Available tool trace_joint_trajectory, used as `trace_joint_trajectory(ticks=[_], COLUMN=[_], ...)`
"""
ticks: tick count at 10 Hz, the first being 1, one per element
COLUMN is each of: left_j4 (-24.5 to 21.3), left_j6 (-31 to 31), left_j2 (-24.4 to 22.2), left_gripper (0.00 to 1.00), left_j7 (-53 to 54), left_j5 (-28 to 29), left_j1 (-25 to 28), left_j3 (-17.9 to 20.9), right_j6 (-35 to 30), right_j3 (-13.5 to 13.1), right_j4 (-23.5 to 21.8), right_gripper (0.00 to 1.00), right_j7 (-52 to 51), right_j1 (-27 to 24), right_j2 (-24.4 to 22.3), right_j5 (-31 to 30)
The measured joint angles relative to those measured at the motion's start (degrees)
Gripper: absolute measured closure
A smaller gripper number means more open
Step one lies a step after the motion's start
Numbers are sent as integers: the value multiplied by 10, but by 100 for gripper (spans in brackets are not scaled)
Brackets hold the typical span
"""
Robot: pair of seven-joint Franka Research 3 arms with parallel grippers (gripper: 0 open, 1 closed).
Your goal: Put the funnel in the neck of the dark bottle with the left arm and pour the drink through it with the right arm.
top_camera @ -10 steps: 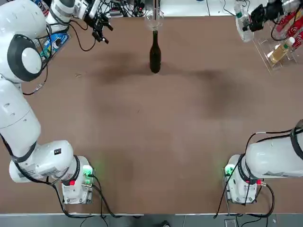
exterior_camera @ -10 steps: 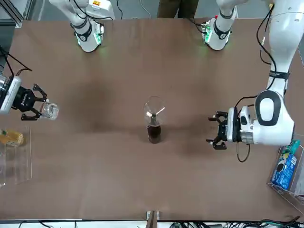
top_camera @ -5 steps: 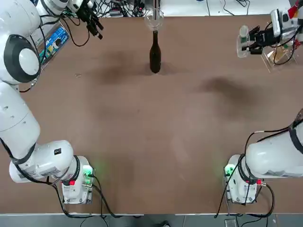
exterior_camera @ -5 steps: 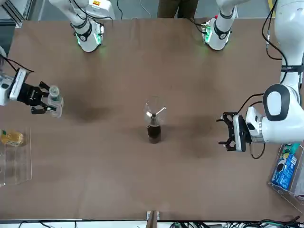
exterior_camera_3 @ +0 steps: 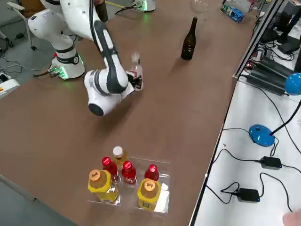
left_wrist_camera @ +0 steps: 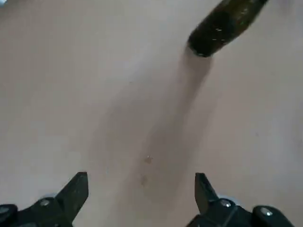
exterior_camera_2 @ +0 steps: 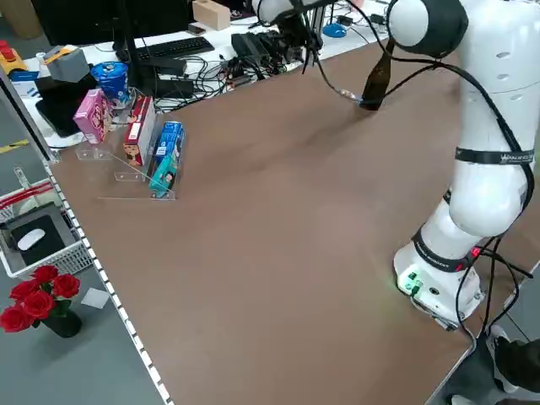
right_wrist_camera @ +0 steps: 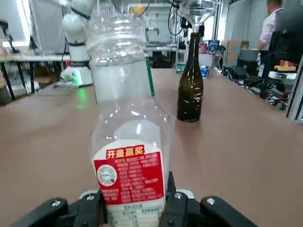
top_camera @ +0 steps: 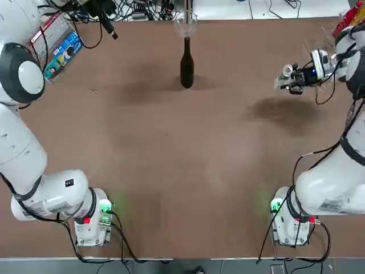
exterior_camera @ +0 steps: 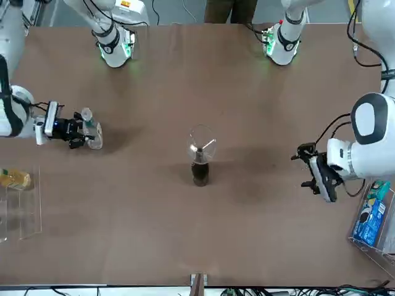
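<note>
Top view: the funnel (top_camera: 185,23) sits in the neck of the dark bottle (top_camera: 186,64) at the far middle of the table (top_camera: 182,160). The right gripper (top_camera: 297,77) is out on the robot's right, pinching the drink (top_camera: 285,75); bottle and gripper are well apart from the dark bottle.
Front view: the drink (exterior_camera: 90,131) is clamped in the right gripper (exterior_camera: 79,129) at picture left, with bare table between it and the funnel (exterior_camera: 200,139). The left gripper (exterior_camera: 311,171) is off at picture right, fingers spread, holding nothing.
Left side view: the left arm (exterior_camera_2: 472,126) reaches toward the far edge; the dark bottle (exterior_camera_2: 376,80) stands beyond it.
Right side view: the drink (exterior_camera_3: 137,70) is upright in the right gripper (exterior_camera_3: 136,81), near side of the dark bottle (exterior_camera_3: 189,40). A tray of red and yellowish bottles (exterior_camera_3: 127,181) lies near the table edge.
Left wrist view: left fingertips (left_wrist_camera: 78,187) are wide apart over bare table; the base of the dark bottle (left_wrist_camera: 222,26) is ahead.
Right wrist view: fingers pressed onto the lower body of the drink (right_wrist_camera: 125,127); the funnel (right_wrist_camera: 197,10) tops the dark bottle (right_wrist_camera: 190,82) beyond. No cap is visible on the drink's mouth.
Step in hand, judged: carrying the drink to the funnel. Keep it upright until its mouth is above the rim, then tilt slowly so the light funnel is not knocked off.
</note>
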Motion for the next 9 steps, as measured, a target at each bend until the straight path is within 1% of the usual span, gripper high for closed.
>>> trace_joint_trajectory(ticks=[2,3,5,6,7,8,9], left_j4=[1,2,3,5,14,34,56], left_j6=[0,0,-4,-16,-43,-97,-154], left_j2=[-11,-20,-41,-53,-65,-75,-86], left_gripper=[0,0,0,0,0,0,0], left_j7=[-144,-211,-321,-372,-441,-518,-571], left_j5=[37,49,93,101,102,102,102], left_j1=[-13,-18,-23,-25,-26,-27,-28], left_j3=[-3,-4,-6,-7,-9,-18,-32], right_j6=[-36,-41,-43,-44,-44,-46,-47], right_j3=[-2,-1,-2,-2,-2,-1,-1], right_j4=[-1,0,1,1,0,-1,-2], right_gripper=[57,57,57,57,56,56,56], right_j7=[-10,-10,-11,-11,-11,-11,-12], right_j1=[-4,-4,-4,-4,-4,-4,-4], right_j2=[67,86,102,108,112,119,128], right_j5=[38,46,48,48,49,53,57])
